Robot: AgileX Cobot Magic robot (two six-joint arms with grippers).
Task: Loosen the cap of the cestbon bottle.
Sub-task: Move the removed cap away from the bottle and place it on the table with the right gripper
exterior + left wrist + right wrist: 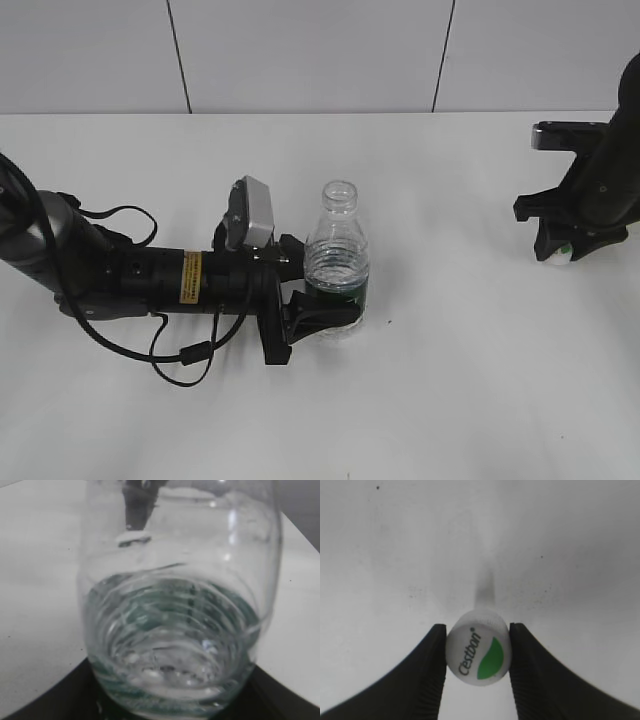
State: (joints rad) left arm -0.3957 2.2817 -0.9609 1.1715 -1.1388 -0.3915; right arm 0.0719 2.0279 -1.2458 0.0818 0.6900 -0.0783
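The cestbon bottle [337, 255] stands upright on the white table, its mouth open with no cap on it; water fills its lower part and a dark green label rings its base. My left gripper [322, 292] is shut on the bottle's lower body. In the left wrist view the bottle [175, 605] fills the frame, with the dark jaws [172, 714] at its base. The cap [478, 652], white with a green mark and "Cestbon" text, sits between the fingers of my right gripper [478, 666], which is shut on it. This happens low over the table at the far right [556, 254].
The white table [450, 400] runs to a grey panelled wall at the back. My left arm and its loose black cable [185, 355] lie along the table left of the bottle. My right arm [605, 170] stands at the right edge.
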